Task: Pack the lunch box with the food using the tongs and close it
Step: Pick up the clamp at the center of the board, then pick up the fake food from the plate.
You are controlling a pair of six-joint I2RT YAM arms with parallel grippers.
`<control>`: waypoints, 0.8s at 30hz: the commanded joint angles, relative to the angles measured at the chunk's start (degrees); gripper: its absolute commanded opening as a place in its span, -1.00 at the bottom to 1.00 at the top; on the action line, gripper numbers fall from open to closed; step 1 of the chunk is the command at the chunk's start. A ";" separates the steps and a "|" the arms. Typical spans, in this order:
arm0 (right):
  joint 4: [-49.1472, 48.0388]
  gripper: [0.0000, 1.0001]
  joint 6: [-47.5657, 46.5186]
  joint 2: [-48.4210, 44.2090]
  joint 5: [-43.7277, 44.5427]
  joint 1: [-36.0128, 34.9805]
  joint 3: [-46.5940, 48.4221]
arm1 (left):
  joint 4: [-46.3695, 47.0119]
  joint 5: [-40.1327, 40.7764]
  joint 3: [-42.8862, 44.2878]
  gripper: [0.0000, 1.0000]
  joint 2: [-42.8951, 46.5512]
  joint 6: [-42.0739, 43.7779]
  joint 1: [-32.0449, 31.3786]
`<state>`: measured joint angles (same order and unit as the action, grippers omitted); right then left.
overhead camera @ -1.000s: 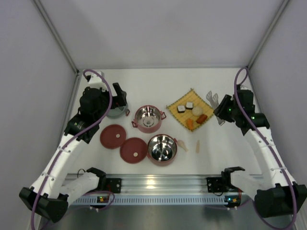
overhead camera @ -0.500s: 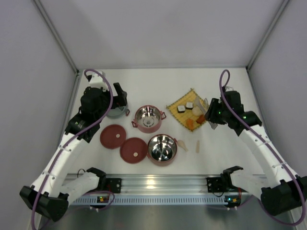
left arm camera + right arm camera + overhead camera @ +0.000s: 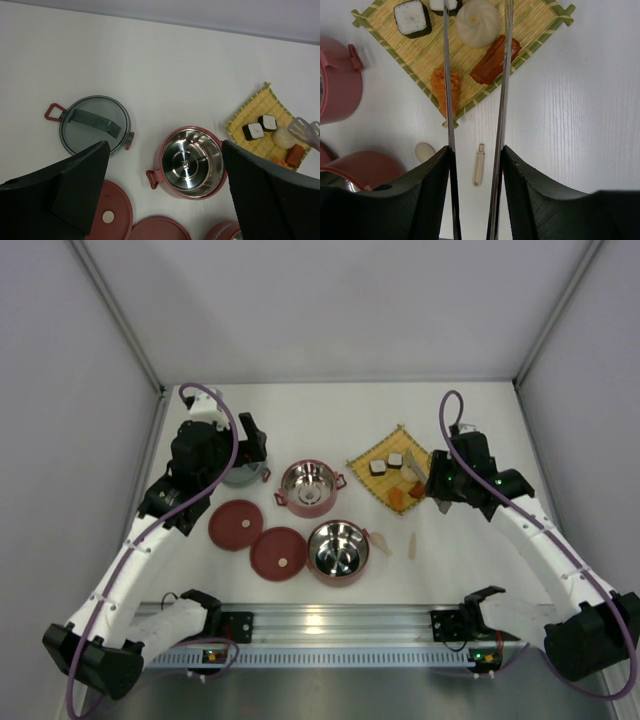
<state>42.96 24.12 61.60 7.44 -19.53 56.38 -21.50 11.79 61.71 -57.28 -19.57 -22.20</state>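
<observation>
Operator: Status of right claw (image 3: 476,148)?

Technician: It grips the tongs (image 3: 447,75), one finger outside each arm. The arms stand apart over the yellow mat (image 3: 385,30), where the food lies; the pale round piece (image 3: 477,22) sits between them.

Operator: Left claw (image 3: 163,145)?

Technician: Fully spread, holding nothing, above the worktop (image 3: 150,60). One steel-lined bowl (image 3: 192,160) of the lunch box (image 3: 338,578) shows between its fingers. Both bowls are uncovered; the maroon lids (image 3: 236,524) lie beside them.

The right gripper (image 3: 438,490) holds the tongs (image 3: 420,472) over the food (image 3: 379,467) on the yellow mat (image 3: 365,456). The lunch box (image 3: 300,508) bowls stand open beside two maroon lids (image 3: 236,525). The left gripper (image 3: 250,446) hovers over a grey lid (image 3: 238,478).
</observation>
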 commanded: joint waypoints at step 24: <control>-0.42 -0.75 -1.97 3.44 2.40 -3.67 -1.80 | 0.75 -0.19 1.66 0.97 -0.91 -0.29 0.22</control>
<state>42.83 22.24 65.32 8.86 -22.15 53.98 -21.52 11.57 61.71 -58.04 -19.59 -22.20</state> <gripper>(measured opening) 0.334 0.986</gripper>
